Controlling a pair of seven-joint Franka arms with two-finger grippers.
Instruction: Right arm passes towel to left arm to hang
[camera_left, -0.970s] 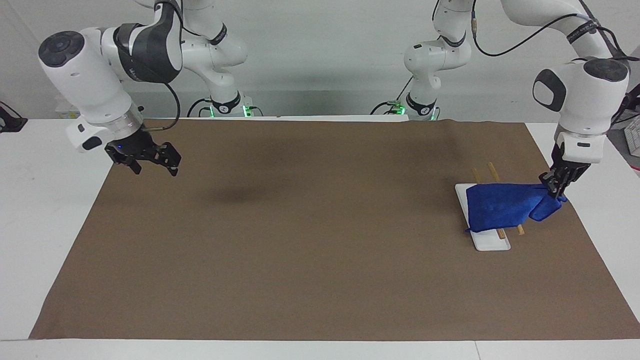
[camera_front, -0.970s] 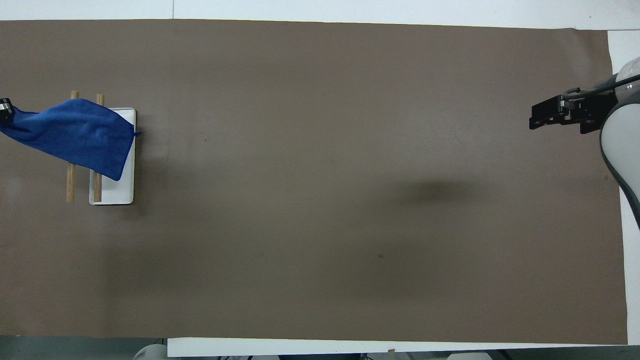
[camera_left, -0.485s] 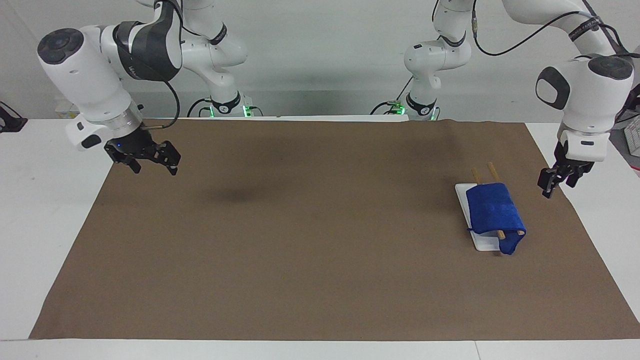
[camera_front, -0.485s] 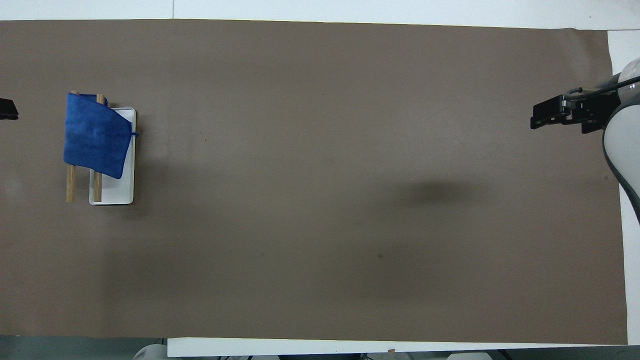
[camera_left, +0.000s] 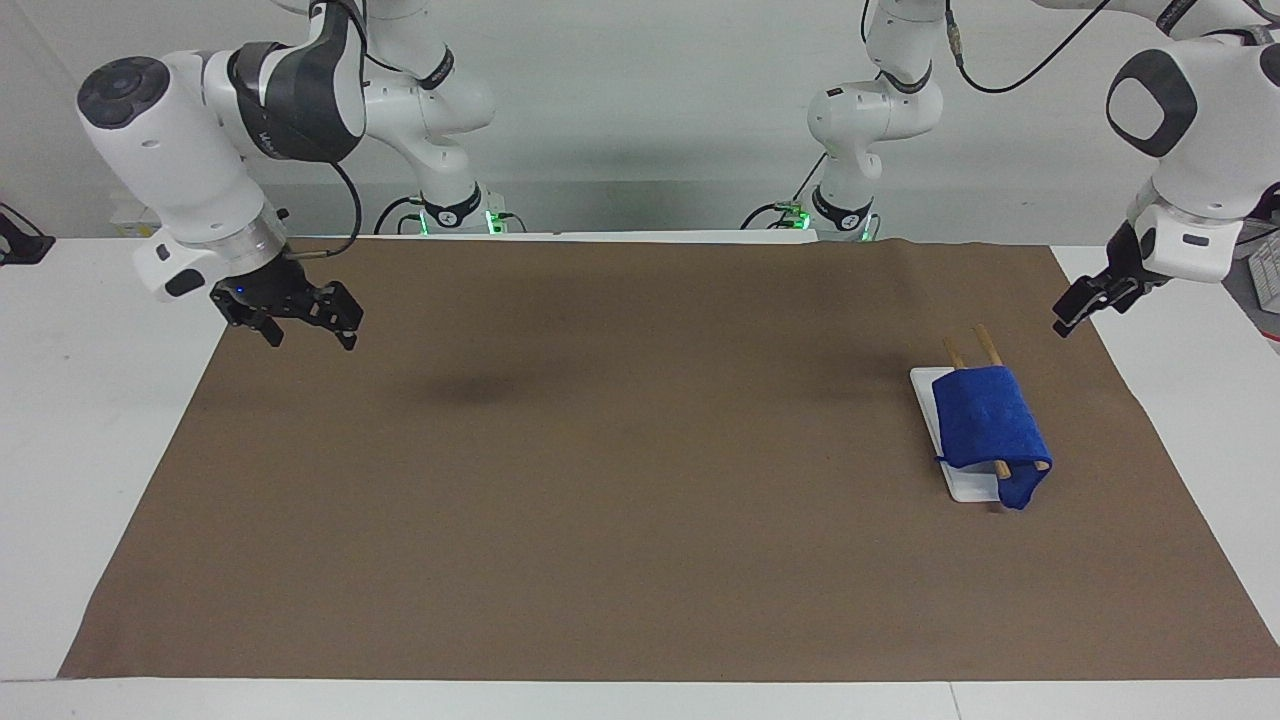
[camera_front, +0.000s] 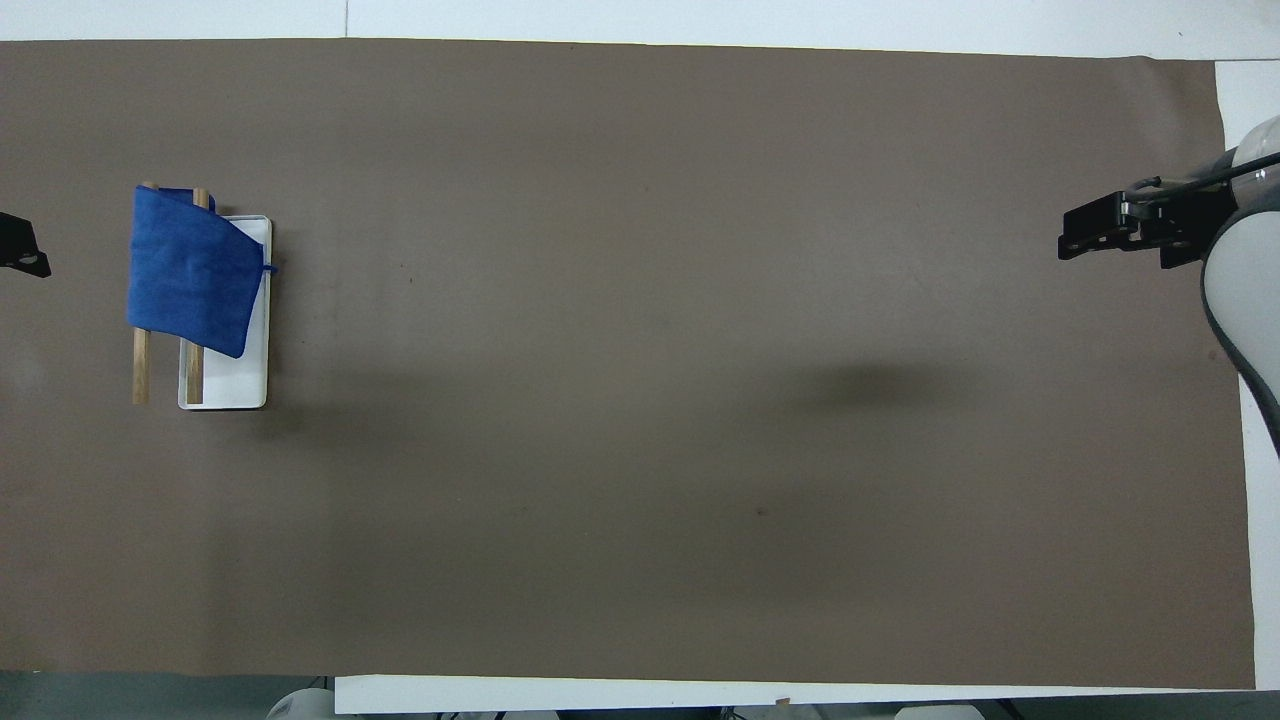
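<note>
Now the towel (camera_left: 988, 425) hangs over the two wooden bars (camera_left: 987, 349) at the left arm's end, both the left gripper (camera_left: 1090, 298) and the waiting right gripper (camera_left: 300, 318) are open and empty, and the uneven drape may slide off.

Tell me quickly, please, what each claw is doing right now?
Left claw: open, holding nothing, raised beside the towel rack.
Right claw: open, holding nothing, waiting.

Brown mat (camera_left: 640, 480) covers the white counter (camera_left: 80, 420). White tray (camera_left: 975, 487) with two wooden rods (camera_left: 985, 345) sits on the mat, toward left arm's end.
</note>
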